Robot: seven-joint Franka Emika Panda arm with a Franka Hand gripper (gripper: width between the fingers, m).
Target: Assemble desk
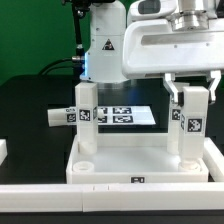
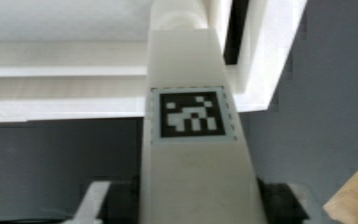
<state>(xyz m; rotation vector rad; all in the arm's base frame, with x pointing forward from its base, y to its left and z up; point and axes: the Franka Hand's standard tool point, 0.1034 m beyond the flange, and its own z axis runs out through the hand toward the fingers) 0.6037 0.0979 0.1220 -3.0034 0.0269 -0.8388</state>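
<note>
Black surface (image 1: 30,110) below the hand (image 1: 191,88), which is clenched on an upright leg (image 1: 190,130): probably stiff, light, slick plastic, best gripped on its flat sides.

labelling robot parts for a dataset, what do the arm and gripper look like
The arm is bulky, rounded and glossy white, with a small dark mark on its casing. The gripper has a wide, boxy body in white and pale grey, and two thin, bent silver metal fingers below it.
</note>
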